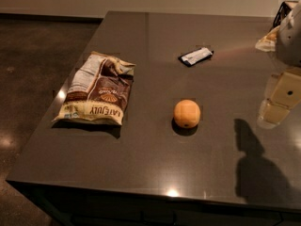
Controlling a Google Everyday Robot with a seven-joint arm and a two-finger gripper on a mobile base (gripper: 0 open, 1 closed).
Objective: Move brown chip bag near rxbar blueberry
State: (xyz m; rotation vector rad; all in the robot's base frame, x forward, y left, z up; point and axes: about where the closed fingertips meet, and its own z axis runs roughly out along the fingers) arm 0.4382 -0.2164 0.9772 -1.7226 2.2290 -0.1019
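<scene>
Nearest the front edge, the worktop (pixel 141 168) is carrying only a dark shadow (pixel 256 166) that the arm is casting at the right. Just behind that, the claw (pixel 275 108) is hanging above the worktop's right side, gripping nothing; it is fully open. It is sitting well apart from every item, so the reach is not yet under way.

At about the same depth an orange (pixel 187 113) is resting near the middle, and the bag (pixel 96 91) is lying flat near the left edge with its lettering facing up. Lying flat like that, it is probably offering the claw only its crinkled edges or a pinch of its top face.

Farther back and right of centre, the bar (pixel 195 56) is lying flat and at an angle, well apart from the bag. The orange is sitting well in front of the straight line between bag and bar, so a bag dragged along that line should be clearing it.

At the far right, a dark rack (pixel 283 12) is sitting beyond the bar, out of the way.
</scene>
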